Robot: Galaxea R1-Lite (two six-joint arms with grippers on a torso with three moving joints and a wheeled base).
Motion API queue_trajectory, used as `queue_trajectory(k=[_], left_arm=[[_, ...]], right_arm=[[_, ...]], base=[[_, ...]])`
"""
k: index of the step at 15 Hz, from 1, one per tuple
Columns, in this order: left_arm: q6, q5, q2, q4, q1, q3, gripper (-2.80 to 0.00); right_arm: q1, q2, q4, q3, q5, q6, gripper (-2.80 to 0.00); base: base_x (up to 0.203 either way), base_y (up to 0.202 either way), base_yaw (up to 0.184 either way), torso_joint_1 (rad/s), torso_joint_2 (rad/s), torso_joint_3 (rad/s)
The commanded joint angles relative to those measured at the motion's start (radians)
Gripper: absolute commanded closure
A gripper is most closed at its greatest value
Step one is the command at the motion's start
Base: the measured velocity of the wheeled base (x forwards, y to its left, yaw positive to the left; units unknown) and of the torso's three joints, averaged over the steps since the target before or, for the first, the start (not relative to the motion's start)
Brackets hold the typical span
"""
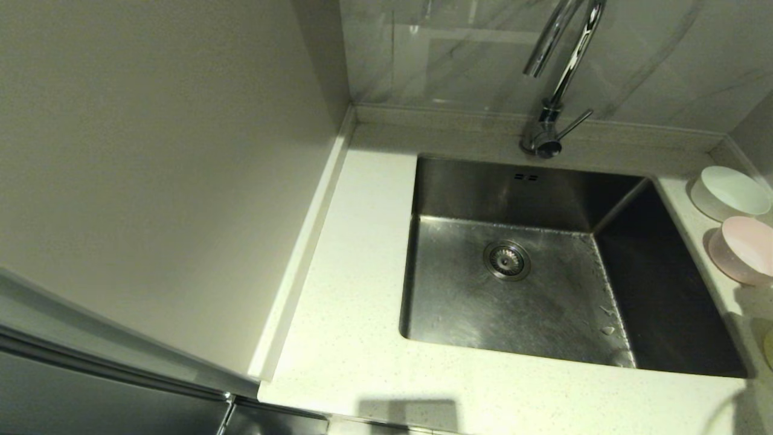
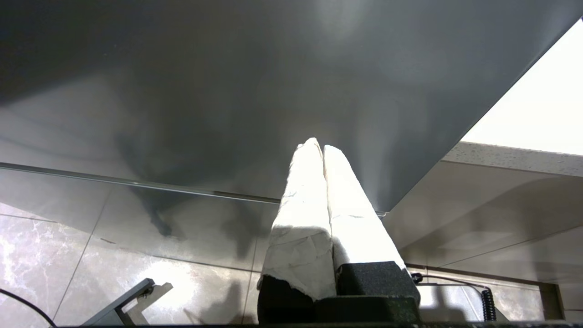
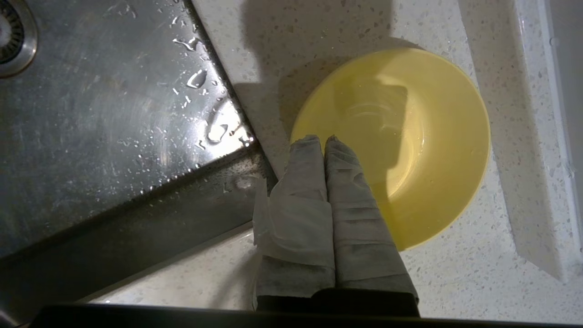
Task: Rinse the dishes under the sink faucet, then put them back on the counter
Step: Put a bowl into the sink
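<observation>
A yellow-green bowl (image 3: 410,141) stands upright on the counter (image 3: 346,41) just right of the sink (image 3: 100,114). My right gripper (image 3: 322,139) hangs over the bowl's sink-side rim, fingers pressed together with nothing between them. In the head view the white bowl (image 1: 731,192) and the pale pink bowl (image 1: 744,249) stand on the counter (image 1: 350,290) at the sink's right; only a sliver of the yellow-green bowl (image 1: 769,349) shows at the frame edge. The chrome faucet (image 1: 558,78) rises behind the sink (image 1: 513,290). My left gripper (image 2: 317,146) is shut and parked low, facing a grey cabinet front.
Water drops lie on the sink floor near its right wall (image 3: 200,91). The strainer drain (image 1: 506,260) sits mid-basin. A raised right edge (image 3: 533,136) borders the counter beyond the yellow-green bowl. A tall pale panel (image 1: 151,169) stands left of the counter.
</observation>
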Motion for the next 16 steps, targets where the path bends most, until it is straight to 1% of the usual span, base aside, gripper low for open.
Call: queue_trajectory(k=[1, 8, 16], left_arm=[[0.000, 0.000, -0.002, 0.000, 0.000, 0.000, 0.00], [0.000, 0.000, -0.002, 0.000, 0.000, 0.000, 0.00], [0.000, 0.000, -0.002, 0.000, 0.000, 0.000, 0.00]], right_arm=[[-0.001, 0.005, -0.005, 0.015, 0.002, -0.002, 0.00], [-0.021, 0.012, -0.007, 0.012, 0.002, -0.004, 0.00], [-0.024, 0.000, -0.010, 0.016, 0.005, -0.011, 0.00]], base=[[0.000, 0.000, 0.000, 0.000, 0.00, 0.000], [0.000, 0.000, 0.000, 0.000, 0.00, 0.000], [0.000, 0.000, 0.000, 0.000, 0.00, 0.000]])
